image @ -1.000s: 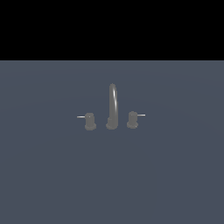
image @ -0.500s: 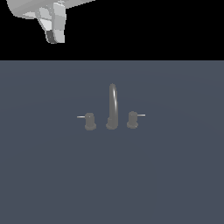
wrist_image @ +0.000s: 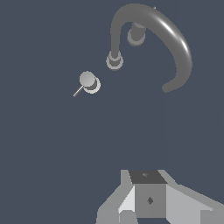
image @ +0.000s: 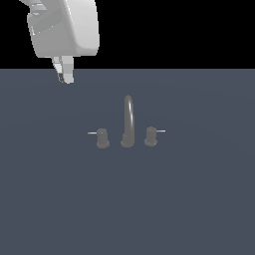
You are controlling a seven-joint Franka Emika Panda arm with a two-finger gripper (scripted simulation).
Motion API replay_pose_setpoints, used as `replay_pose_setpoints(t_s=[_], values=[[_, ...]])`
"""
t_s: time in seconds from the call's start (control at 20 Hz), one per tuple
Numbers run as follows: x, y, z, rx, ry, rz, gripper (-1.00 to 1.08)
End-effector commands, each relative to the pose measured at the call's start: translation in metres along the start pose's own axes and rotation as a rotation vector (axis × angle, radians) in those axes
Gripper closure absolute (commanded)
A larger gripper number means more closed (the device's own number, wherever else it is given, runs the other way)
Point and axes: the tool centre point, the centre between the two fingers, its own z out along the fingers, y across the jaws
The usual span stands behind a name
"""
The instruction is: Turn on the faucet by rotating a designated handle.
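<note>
Grey faucet [image: 128,122], handle [image: 102,138] untouched (pin leftward), end effector [image: 65,75] well apart

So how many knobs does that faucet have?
2. One knob sits on the exterior view's left of the spout, its pin pointing left; the other sits on the right, pin pointing right.

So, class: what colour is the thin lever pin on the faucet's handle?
Pale grey, against the dark grey handle; the lever pin shows best in the wrist view.

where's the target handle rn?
In the exterior view, the handle stands on the floor left of the arched spout, pin pointing left; the gripper hangs well above and further left, not touching it.
</note>
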Motion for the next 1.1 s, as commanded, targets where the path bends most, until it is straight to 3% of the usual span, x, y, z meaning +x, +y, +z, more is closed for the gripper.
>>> replay_pose_setpoints(t_s=[0.0, 1.05], values=[[0.004, -0.011, 0.013, 0.002, -0.001, 0.046, 1.08], [0.056, -0.083, 0.119, -0.004, -0.003, 0.403, 1.08]])
